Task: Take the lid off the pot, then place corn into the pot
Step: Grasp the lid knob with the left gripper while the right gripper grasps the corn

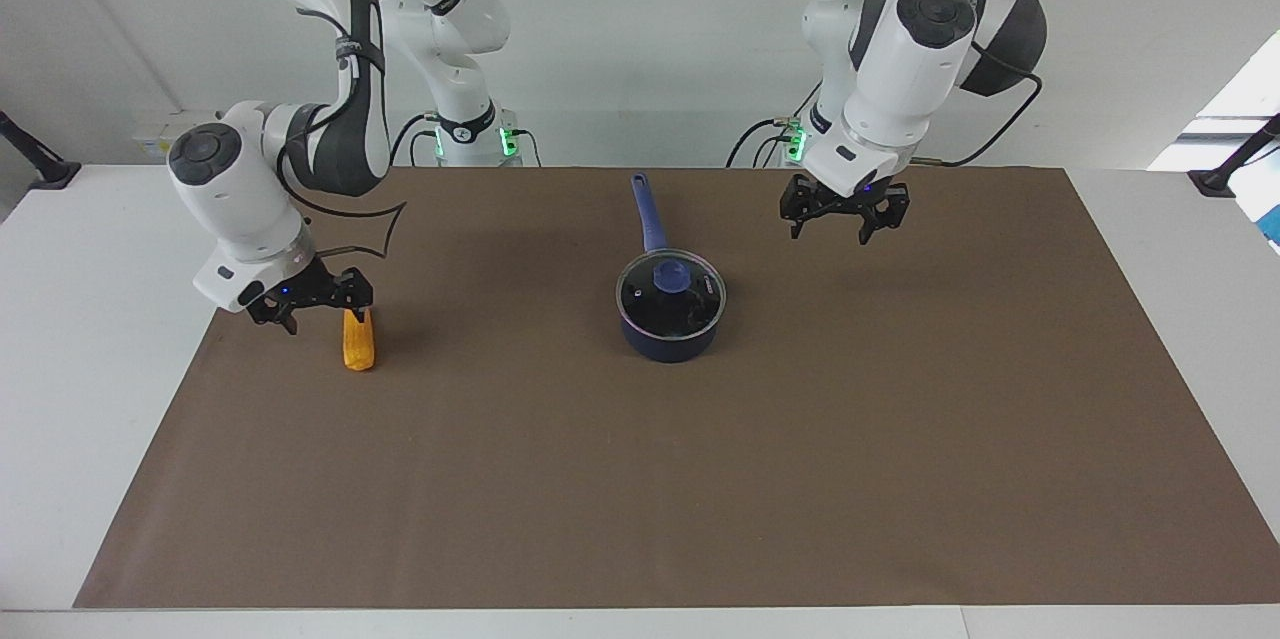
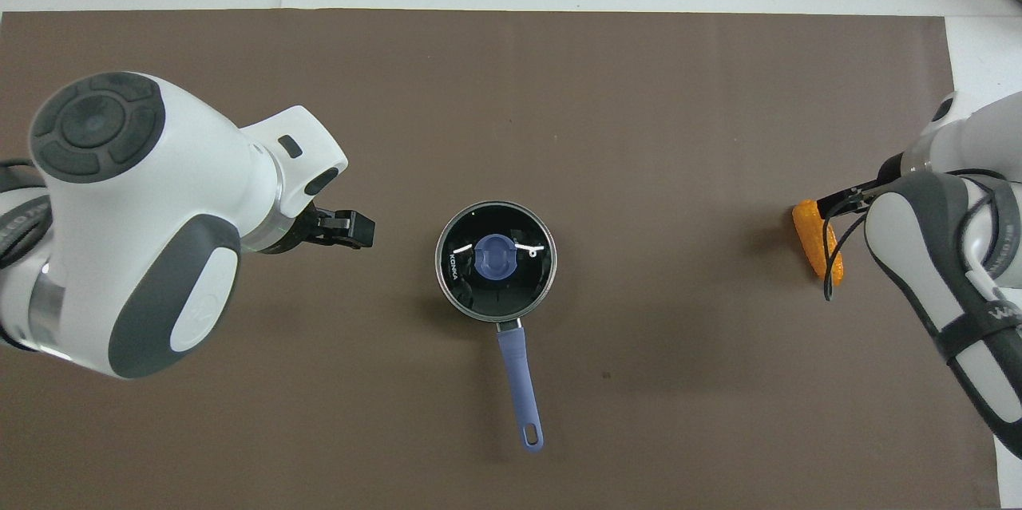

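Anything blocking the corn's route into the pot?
Yes: the lid sits on the pot, closing it. The mat between corn and pot is bare. The right gripper is at the corn; the left gripper hangs beside the pot.

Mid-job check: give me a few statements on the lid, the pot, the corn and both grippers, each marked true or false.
1. The round glass lid with the blue knob sits on the dark blue saucepan. True.
2. The yellow-orange corn cob lies inside the saucepan. False: it lies on the brown mat, toward the right arm's end.
3. The right gripper is down at the corn cob. True.
4. The left gripper grips the lid's knob. False: it hangs above the mat beside the saucepan.
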### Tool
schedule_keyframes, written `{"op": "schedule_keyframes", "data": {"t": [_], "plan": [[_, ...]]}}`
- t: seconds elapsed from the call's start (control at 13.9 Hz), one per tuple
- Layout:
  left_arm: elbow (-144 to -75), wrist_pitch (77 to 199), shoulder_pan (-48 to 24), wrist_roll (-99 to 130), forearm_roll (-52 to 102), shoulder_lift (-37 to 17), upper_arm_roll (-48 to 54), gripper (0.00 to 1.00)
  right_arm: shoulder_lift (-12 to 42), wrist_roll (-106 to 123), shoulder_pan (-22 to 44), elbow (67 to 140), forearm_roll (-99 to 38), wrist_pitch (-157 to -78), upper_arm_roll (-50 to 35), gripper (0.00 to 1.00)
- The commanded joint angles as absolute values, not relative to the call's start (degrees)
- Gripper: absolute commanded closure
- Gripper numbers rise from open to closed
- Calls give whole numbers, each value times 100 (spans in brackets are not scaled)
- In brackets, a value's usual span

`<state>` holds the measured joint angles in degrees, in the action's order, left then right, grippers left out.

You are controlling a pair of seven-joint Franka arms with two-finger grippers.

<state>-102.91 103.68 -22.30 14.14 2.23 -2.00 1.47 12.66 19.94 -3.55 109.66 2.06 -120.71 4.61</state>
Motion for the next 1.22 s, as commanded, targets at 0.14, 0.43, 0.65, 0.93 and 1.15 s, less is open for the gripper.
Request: {"op": "schedule_keyframes", "data": {"t": [0.14,0.43,0.65,0.93,1.15], "plan": [[-10424,10976,-2846,2327,264,-640,62,0,1458,2206,-343,11636,220,-12787,413,0],[-10363,11609,-3348,3328,255,-1054,61,0,1714,2662,-413,11672,229,-13087,413,0],[-9994,11654,-3620,3892,220,-1457,62,0,1705,2646,-404,11689,229,-13087,413,0],[-9616,11654,-3911,4446,202,-1784,53,0,1696,2962,-439,11716,229,-13034,413,85],[-9720,11786,-3911,4509,193,-1811,62,0,1723,2498,-343,11549,220,-12719,413,100]]}}
